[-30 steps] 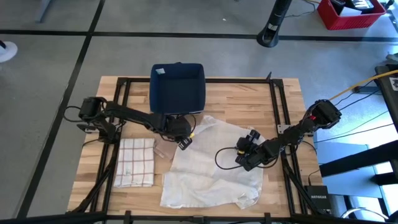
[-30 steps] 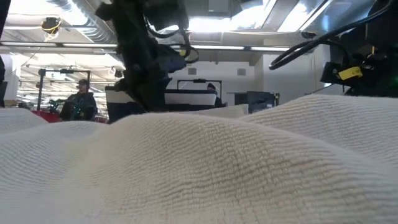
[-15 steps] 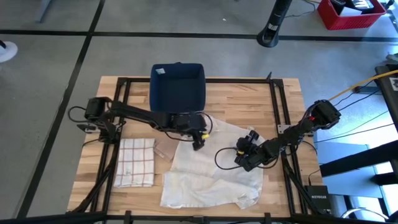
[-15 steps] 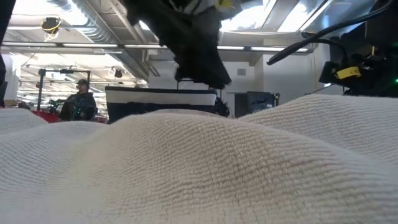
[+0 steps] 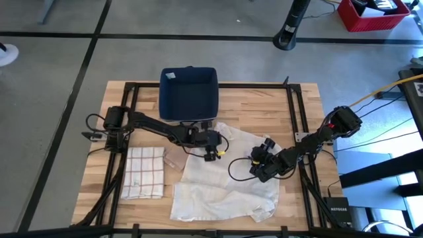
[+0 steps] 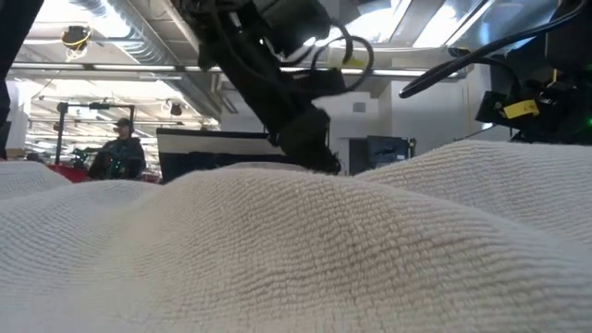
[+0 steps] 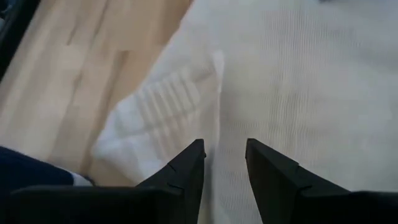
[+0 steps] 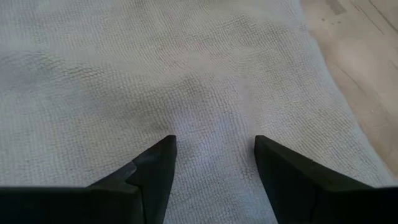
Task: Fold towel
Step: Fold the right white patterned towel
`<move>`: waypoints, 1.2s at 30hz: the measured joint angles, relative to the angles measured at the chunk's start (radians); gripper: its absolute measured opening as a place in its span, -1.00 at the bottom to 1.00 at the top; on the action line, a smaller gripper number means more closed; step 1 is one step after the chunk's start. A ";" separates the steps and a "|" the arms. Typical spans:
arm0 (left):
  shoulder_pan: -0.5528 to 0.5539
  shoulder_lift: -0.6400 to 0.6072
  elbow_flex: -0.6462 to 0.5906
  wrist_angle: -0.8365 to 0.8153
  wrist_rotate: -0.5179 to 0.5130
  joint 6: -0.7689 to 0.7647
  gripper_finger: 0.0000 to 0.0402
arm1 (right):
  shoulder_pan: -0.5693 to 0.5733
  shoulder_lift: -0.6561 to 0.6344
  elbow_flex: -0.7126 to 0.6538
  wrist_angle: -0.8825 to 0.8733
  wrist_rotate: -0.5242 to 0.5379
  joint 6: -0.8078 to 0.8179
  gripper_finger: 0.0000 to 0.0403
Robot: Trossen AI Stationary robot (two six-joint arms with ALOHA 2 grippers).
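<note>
High view: white towel [image 5: 228,178] lies crumpled at table centre, long axis roughly 11 to 5 o'clock; left gripper [image 5: 211,153] hovers over its 11 o'clock part, right gripper [image 5: 260,166] over its 3 o'clock edge. A folded checked cloth [image 5: 144,172] sits at 9 o'clock, a blue bin [image 5: 189,93] at 12. Low view: towel fills the foreground. Left wrist view: fingers [image 7: 186,168] part-spread, grasping nothing, a towel corner just ahead; this arm is judged nearer it. Right wrist view: fingers [image 8: 158,168] wide apart, empty, above towel
</note>
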 joint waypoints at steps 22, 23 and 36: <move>-0.042 -0.174 0.016 -0.533 -0.319 -0.618 -0.99 | 0.000 0.000 0.000 -0.006 0.005 -0.001 0.09; -0.040 -0.181 0.016 -0.584 -0.322 -0.657 -0.99 | 0.000 0.000 0.000 -0.006 0.006 -0.001 0.09; 0.072 -0.172 -0.037 -0.542 -0.099 -0.600 -0.70 | 0.000 -0.001 0.001 -0.006 -0.005 -0.002 0.09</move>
